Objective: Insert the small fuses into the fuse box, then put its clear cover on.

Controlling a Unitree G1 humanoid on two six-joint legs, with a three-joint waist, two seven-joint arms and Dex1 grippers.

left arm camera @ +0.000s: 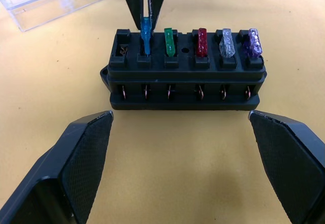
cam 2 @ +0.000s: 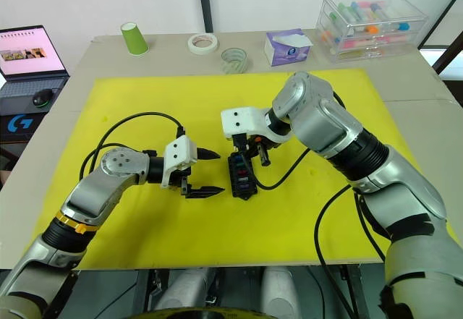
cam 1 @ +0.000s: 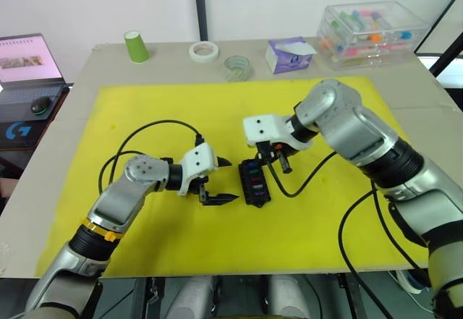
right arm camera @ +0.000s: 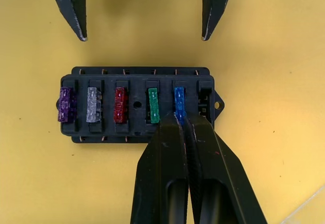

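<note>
The black fuse box (cam 1: pixel 255 181) lies in the middle of the yellow mat (cam 1: pixel 145 247). In its slots stand a green (left arm camera: pixel 169 42), a red (left arm camera: pixel 201 41), a grey (left arm camera: pixel 226 43) and a purple fuse (left arm camera: pixel 254 42). The end slot (left arm camera: pixel 122 51) is empty. My right gripper (right arm camera: pixel 183 120) comes down from above, shut on a blue fuse (left arm camera: pixel 145 36) that stands higher than the others in the second slot. My left gripper (cam 1: pixel 233 180) is open beside the box's long side, one finger towards each end, not touching it. The clear cover (left arm camera: pixel 53 0) lies on the mat just beyond the box.
Along the table's far edge stand a green cup (cam 1: pixel 136 46), two tape rolls (cam 1: pixel 204 50) (cam 1: pixel 236 67), a tissue box (cam 1: pixel 289 54) and a clear drawer box (cam 1: pixel 372 32). A laptop (cam 1: pixel 25 62) and a mouse (cam 1: pixel 41 104) sit off to the left. Black cables loop over the mat.
</note>
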